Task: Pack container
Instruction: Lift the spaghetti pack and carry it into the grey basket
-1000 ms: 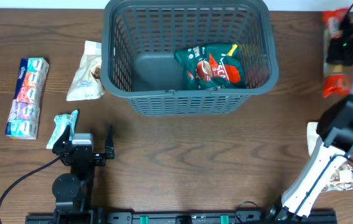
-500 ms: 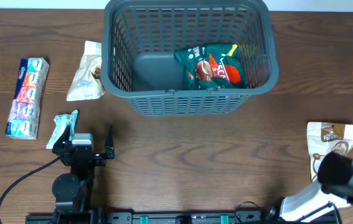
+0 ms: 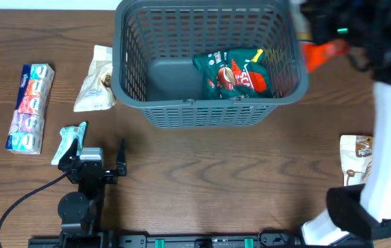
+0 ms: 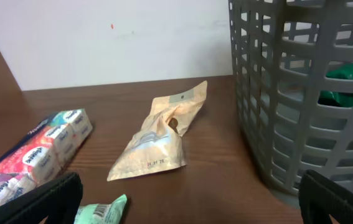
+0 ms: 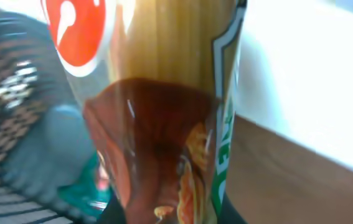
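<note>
The basket (image 3: 202, 114) is open on top. The left half of its floor is bare, and a green snack bag (image 3: 235, 74) fills the right half. The right arm (image 3: 388, 138) and its pasta pack (image 3: 323, 52) hang, blurred, over the right rim. A beige pouch (image 3: 95, 79) lies just beside the left wall. The wide strip of table (image 3: 236, 172) in front of the basket is free.
</note>
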`<state>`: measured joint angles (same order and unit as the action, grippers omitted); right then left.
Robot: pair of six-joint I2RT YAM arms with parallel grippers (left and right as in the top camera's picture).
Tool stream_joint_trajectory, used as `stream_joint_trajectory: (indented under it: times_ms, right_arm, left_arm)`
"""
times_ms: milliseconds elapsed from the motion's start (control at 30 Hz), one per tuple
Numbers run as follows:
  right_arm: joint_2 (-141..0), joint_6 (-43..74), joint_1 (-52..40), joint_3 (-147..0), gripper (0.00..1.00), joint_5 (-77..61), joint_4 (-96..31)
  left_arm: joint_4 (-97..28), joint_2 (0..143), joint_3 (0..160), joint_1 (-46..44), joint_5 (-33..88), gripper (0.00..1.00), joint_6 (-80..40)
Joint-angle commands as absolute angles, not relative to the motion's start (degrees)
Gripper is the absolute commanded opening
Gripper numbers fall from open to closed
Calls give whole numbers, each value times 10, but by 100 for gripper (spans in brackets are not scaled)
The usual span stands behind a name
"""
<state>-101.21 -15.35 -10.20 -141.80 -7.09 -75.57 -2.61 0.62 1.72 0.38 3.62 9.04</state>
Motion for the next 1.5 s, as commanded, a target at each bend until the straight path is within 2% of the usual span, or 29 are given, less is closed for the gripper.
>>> stream_joint_trajectory:
  times_ms: [0, 133, 500, 1133, 1467]
  right_arm:
    - [-987, -206, -175, -1442, 1, -22, -744]
    - [-987, -227, -223, -1442, 1, -20, -759]
    - [-1027, -322, -224, -1442, 1, -146, -863]
    - [-1061, -418, -224, -1441, 1, -190, -874]
    - [-1086, -446, -217, -1395, 1, -190, -871]
  left_arm:
    - [-38, 3, 3, 7, 34, 99, 94]
    - [-38, 3, 3, 7, 34, 99, 94]
    - [-38, 3, 3, 7, 34, 99, 94]
    - [-38, 3, 3, 7, 34, 99, 94]
    - [-38, 3, 3, 7, 34, 99, 94]
